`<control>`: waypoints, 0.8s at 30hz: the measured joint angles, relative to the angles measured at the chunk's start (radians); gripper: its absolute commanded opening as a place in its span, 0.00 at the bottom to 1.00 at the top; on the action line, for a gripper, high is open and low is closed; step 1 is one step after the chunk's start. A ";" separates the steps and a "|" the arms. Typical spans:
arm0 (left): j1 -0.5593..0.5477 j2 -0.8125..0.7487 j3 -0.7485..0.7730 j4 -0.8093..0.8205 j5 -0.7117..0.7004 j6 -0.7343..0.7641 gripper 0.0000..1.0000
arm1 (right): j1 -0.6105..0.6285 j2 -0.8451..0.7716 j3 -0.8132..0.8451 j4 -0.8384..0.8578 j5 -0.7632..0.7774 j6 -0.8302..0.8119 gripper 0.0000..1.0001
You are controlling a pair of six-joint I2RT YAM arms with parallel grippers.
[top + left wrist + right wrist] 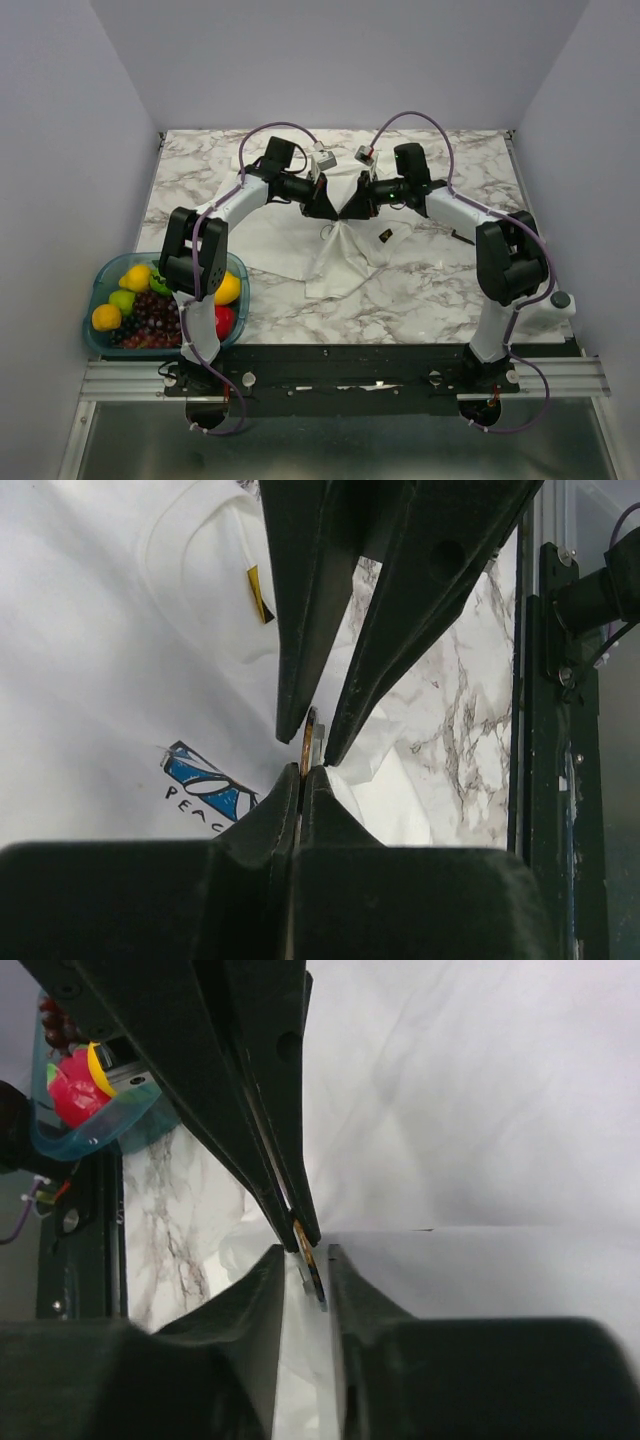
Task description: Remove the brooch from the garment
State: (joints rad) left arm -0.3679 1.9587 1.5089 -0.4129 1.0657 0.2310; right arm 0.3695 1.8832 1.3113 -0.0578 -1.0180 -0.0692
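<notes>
The white garment (270,240) lies spread on the marble table, and its middle is pulled up into a peak between my two grippers. Its dark diamond logo (386,236) lies to the right. The brooch is seen edge-on as a thin orange-brown disc in the left wrist view (308,738) and in the right wrist view (313,1265); it is hidden in the top view. My left gripper (302,770) is shut on the brooch's edge. My right gripper (305,1252) faces it tip to tip, its jaws a narrow gap apart on either side of the brooch and cloth.
A teal bowl of fruit (110,300) stands at the near left of the table beside the left arm. Bare marble (430,290) lies to the right and front. A blue print (205,780) marks the shirt below the grippers. The black frame rail (540,730) runs along the near edge.
</notes>
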 measured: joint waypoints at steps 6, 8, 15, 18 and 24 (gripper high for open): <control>0.000 -0.010 -0.048 0.063 -0.032 -0.050 0.00 | -0.041 -0.039 -0.023 -0.007 0.053 0.000 0.52; 0.001 -0.031 -0.111 0.140 -0.053 -0.113 0.00 | -0.054 -0.069 -0.042 -0.007 0.076 -0.005 0.52; 0.007 -0.082 -0.257 0.428 -0.077 -0.385 0.00 | -0.068 -0.091 -0.083 0.013 0.090 0.035 0.54; 0.015 -0.082 -0.274 0.510 -0.076 -0.467 0.00 | -0.067 -0.080 -0.090 0.014 0.088 0.047 0.55; 0.031 -0.082 -0.278 0.583 -0.068 -0.552 0.00 | -0.058 -0.058 -0.082 0.020 0.069 0.052 0.57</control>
State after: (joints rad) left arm -0.3370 1.8771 1.2312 0.1703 0.9977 -0.3210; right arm 0.3115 1.8252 1.2289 -0.0376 -0.9493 -0.0170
